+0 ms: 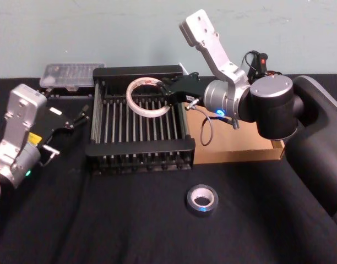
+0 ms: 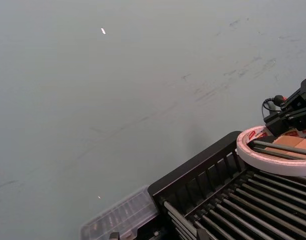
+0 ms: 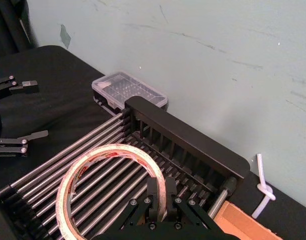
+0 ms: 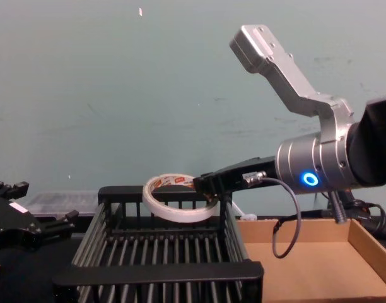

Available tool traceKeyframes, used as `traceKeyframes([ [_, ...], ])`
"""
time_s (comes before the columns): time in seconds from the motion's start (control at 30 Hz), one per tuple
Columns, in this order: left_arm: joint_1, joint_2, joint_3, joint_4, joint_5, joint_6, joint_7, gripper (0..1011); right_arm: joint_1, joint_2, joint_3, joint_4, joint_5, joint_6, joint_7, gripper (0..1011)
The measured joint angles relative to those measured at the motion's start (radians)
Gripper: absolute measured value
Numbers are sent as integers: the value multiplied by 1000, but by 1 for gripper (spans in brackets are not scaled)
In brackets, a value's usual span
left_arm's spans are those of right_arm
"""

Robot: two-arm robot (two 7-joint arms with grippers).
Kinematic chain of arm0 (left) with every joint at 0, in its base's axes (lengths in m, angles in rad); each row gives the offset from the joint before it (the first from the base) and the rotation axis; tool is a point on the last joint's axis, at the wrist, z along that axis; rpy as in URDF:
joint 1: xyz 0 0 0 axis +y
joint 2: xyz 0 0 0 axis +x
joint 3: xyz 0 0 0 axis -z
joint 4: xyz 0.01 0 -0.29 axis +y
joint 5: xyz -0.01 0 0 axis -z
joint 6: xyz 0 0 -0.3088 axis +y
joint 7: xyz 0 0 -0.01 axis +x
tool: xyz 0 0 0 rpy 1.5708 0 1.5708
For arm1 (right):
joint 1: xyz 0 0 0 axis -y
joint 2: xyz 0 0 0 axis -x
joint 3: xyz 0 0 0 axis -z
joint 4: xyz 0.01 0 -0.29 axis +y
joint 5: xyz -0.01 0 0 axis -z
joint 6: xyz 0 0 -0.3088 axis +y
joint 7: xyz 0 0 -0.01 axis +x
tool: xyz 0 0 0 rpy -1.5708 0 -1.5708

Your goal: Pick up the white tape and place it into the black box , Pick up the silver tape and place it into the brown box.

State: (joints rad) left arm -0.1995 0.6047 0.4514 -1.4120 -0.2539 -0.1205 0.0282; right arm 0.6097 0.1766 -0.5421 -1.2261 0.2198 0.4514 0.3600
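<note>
Above the black box (image 1: 140, 144), the right gripper (image 1: 169, 93) holds the white tape (image 1: 149, 97) by its rim, jaws pinched shut, poised for release, while the left gripper (image 1: 76, 118), jaws spread and empty, idles beside the box.

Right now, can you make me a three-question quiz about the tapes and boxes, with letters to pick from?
1. Where is the white tape?
A. flat on the table
B. held over the black box
C. in the brown box

2. How many tape rolls are there?
A. one
B. two
C. four

3. What are the right gripper fingers doing?
A. pinching the white tape's rim
B. spread wide with nothing between them
C. holding the silver tape

Answers:
1 B: the chest view shows the roll hanging just above the basket's bars.
2 B: one white roll is held and one silver roll lies on the black table.
3 A: the right wrist view shows the fingers closed on the ring.

The left gripper waits beside the basket.
</note>
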Motion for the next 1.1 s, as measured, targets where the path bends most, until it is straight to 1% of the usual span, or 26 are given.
traceKeyframes([
  [0.13, 0, 0, 0, 0, 0, 0, 0, 1001, -1, 1, 0, -3, 0, 0, -1, 105],
  [0.2, 0, 0, 0, 0, 0, 0, 0, 1001, -2, 1, 0, -4, 0, 0, -1, 130],
  [0.23, 0, 0, 0, 0, 0, 0, 0, 1001, -3, 2, 0, -5, 0, 0, -1, 178],
  [0.33, 0, 0, 0, 0, 0, 0, 0, 1001, -4, 2, -1, -6, 1, -1, -2, 254],
  [0.4, 0, 0, 0, 0, 0, 0, 0, 1001, -4, 2, -1, -6, 1, -1, -2, 333],
  [0.47, 0, 0, 0, 0, 0, 0, 0, 1001, -4, 2, -1, -7, 1, -1, -2, 370],
  [0.5, 0, 0, 0, 0, 0, 0, 0, 1001, -4, 2, -1, -7, 1, -1, -2, 431],
  [0.53, 0, 0, 0, 0, 0, 0, 0, 1001, -5, 3, -1, -8, 1, -1, -3, 450],
  [0.57, 0, 0, 0, 0, 0, 0, 0, 1001, -5, 3, -1, -8, 1, -1, -3, 510],
  [0.7, 0, 0, 0, 0, 0, 0, 0, 1001, -5, 3, -1, -8, 2, -1, -3, 591],
  [0.87, 0, 0, 0, 0, 0, 0, 0, 1001, -5, 3, -1, -9, 2, -1, -3, 787],
  [0.9, 0, 0, 0, 0, 0, 0, 0, 1001, -6, 4, -1, -9, 2, -1, -3, 797],
  [0.97, 0, 0, 0, 0, 0, 0, 0, 1001, -6, 4, -1, -9, 3, -1, -3, 859],
  [1.0, 0, 0, 0, 0, 0, 0, 0, 1001, -6, 4, -1, -9, 3, -1, -3, 873],
  [1.07, 0, 0, 0, 0, 0, 0, 0, 1001, -6, 4, -1, -9, 3, -1, -3, 941],
  [1.1, 0, 0, 0, 0, 0, 0, 0, 1001, -6, 4, -1, -10, 3, -1, -3, 941],
])
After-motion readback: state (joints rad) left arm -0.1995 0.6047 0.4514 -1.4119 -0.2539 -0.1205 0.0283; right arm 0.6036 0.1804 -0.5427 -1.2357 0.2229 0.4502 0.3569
